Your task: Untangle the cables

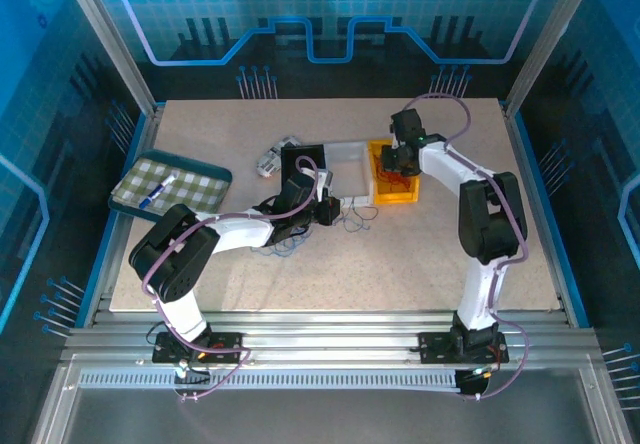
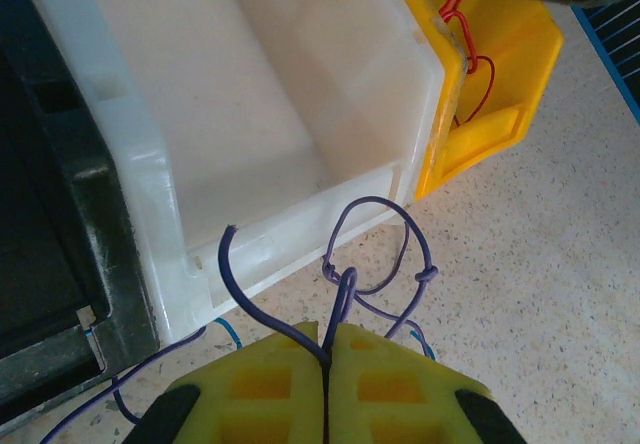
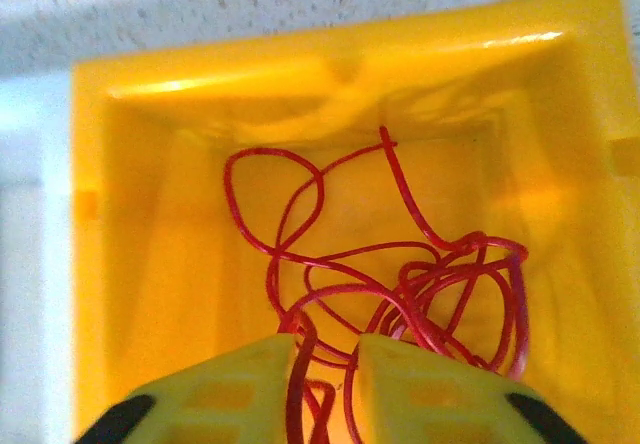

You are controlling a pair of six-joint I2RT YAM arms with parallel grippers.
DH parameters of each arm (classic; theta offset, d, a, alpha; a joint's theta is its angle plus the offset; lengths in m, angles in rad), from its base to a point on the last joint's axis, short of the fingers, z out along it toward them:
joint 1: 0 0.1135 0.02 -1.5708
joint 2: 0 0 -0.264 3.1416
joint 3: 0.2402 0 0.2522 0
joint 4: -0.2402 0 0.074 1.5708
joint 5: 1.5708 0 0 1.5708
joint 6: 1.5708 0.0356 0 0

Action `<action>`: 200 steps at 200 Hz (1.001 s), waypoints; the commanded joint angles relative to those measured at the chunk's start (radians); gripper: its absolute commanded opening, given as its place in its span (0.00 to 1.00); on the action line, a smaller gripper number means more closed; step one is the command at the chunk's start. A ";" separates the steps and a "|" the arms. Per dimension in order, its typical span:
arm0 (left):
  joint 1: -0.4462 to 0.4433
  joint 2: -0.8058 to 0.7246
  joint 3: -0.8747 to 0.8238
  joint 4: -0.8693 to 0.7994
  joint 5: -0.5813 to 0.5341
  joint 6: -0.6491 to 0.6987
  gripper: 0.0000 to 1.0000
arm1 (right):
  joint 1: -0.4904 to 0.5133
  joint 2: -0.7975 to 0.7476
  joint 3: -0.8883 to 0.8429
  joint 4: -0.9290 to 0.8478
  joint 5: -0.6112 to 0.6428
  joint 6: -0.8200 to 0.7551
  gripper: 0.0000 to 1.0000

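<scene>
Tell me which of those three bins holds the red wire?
The yellow bin, rightmost in the row, with the red cable tangled inside; the white bin and black bin sit left of it.

The top view looks down from above and behind the arm bases over the whole worktop (image 1: 400, 254). The left wrist view sits close to the front wall of the white bin (image 2: 300, 214); the right wrist view looks steeply into the yellow bin (image 3: 140, 264), shared by all three.

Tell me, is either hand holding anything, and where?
The left hand pinches a thin purple wire partway along, below its knotted loop. The right hand stands open around loose thin red wire in a yellow plastic bin.
</scene>
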 commanded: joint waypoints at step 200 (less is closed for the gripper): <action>0.038 -0.142 0.000 -0.274 -0.180 0.000 0.62 | 0.285 -0.325 -0.442 0.155 -0.246 -0.074 0.51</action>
